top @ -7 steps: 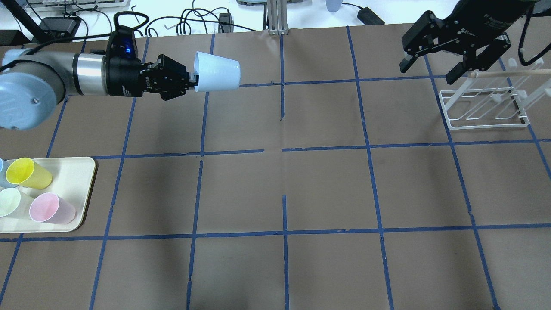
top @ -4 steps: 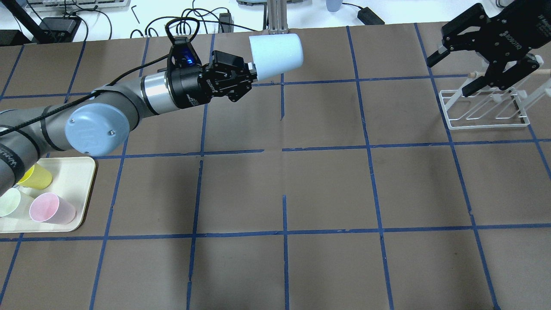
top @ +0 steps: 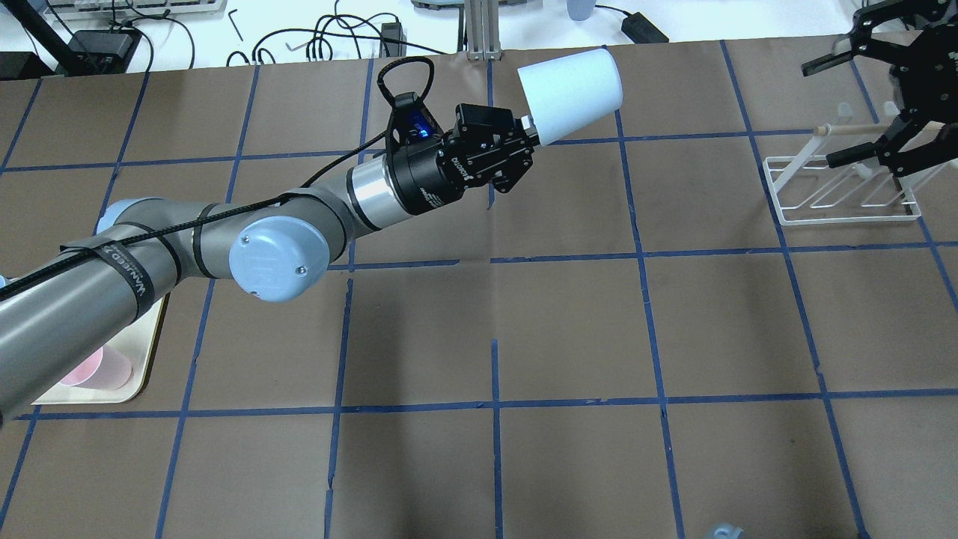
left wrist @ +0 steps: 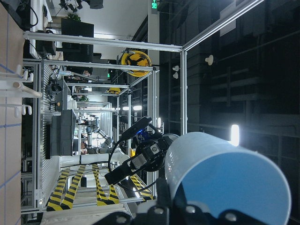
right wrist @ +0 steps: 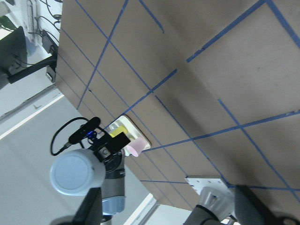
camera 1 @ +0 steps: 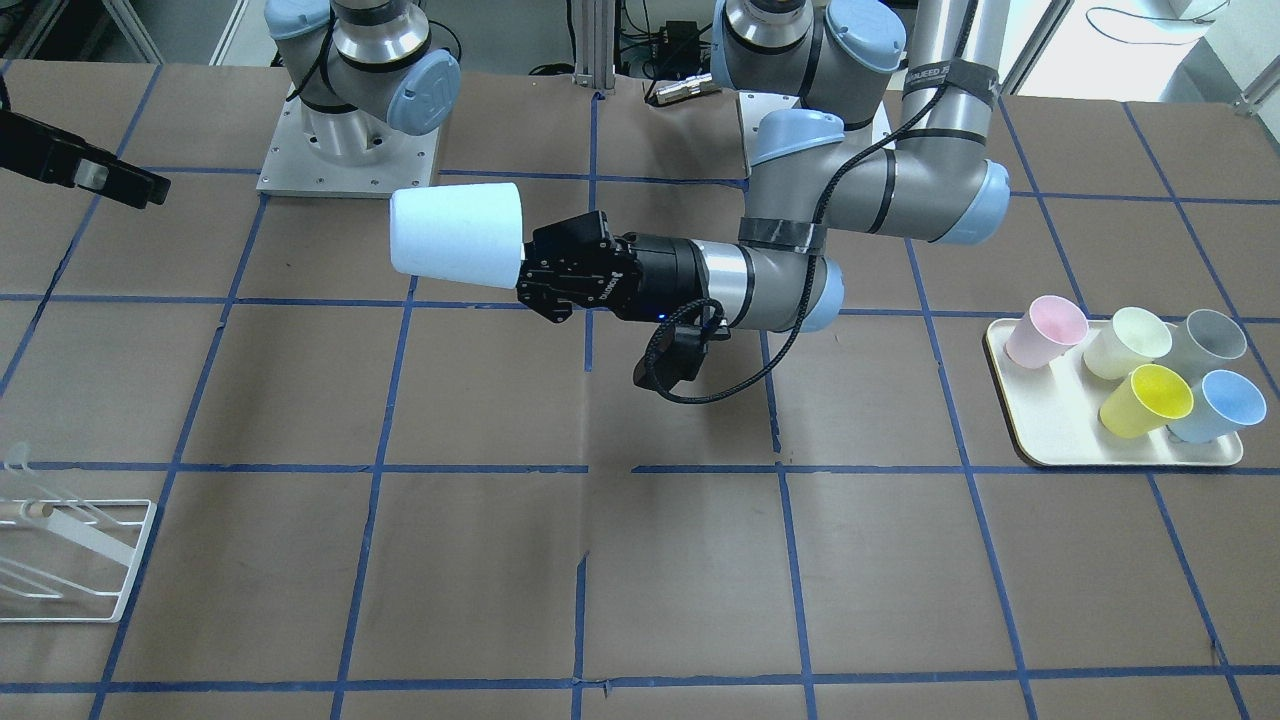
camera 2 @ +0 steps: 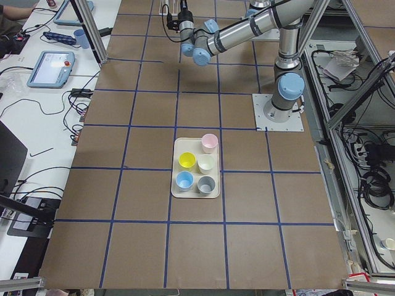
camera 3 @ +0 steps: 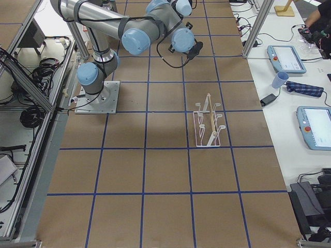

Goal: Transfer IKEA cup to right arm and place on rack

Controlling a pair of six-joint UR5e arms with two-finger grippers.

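Holding out a pale blue cup for a hand-over on a thin rim grip

Clamped only on the rim, the left end effector (top: 528, 131) holds the cup (top: 572, 93) sideways in the air over the far middle of the counter (top: 569, 329), closed bottom pointing away. The right end effector (top: 819, 112) is spread wide and empty, well apart from the cup and high above the counter. A slightly skewed approach could lever the cup out of that rim pinch. Letting go too early would likely drop it.
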